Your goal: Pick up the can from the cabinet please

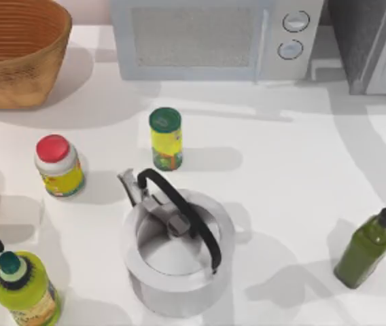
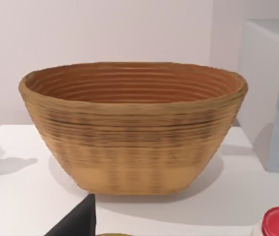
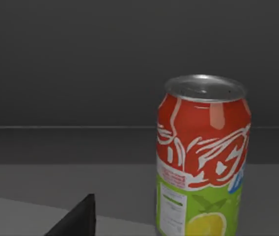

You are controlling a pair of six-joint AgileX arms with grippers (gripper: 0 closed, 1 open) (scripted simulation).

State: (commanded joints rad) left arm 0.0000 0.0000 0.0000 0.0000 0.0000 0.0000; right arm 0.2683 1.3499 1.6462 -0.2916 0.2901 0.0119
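Close in front of the right wrist camera, a dark corner of the right gripper [image 3: 75,220] comes into the picture; if this claw is wide or narrow, I cannot tell. Near it, a little further in, stands the can [image 3: 203,157], upright, with a silvery top, a red upper part and a light green lower part. It is on a grey floor with dark grey walls behind, inside the cabinet [image 3: 80,73]. Nothing touches the can.

From above, the cabinet [image 1: 356,41] is at the far right corner of the table [image 1: 281,204], just beside the white microwave [image 1: 200,37].

The left gripper [image 2: 75,221] is parked at the left side of the table and faces the woven basket [image 2: 132,132]; its state I also cannot tell. On the table stand also a silver kettle [image 1: 179,255], a yellow can with dark green lid [image 1: 166,139], a red-lidded jar [image 1: 57,165] and a green bottle [image 1: 366,248].
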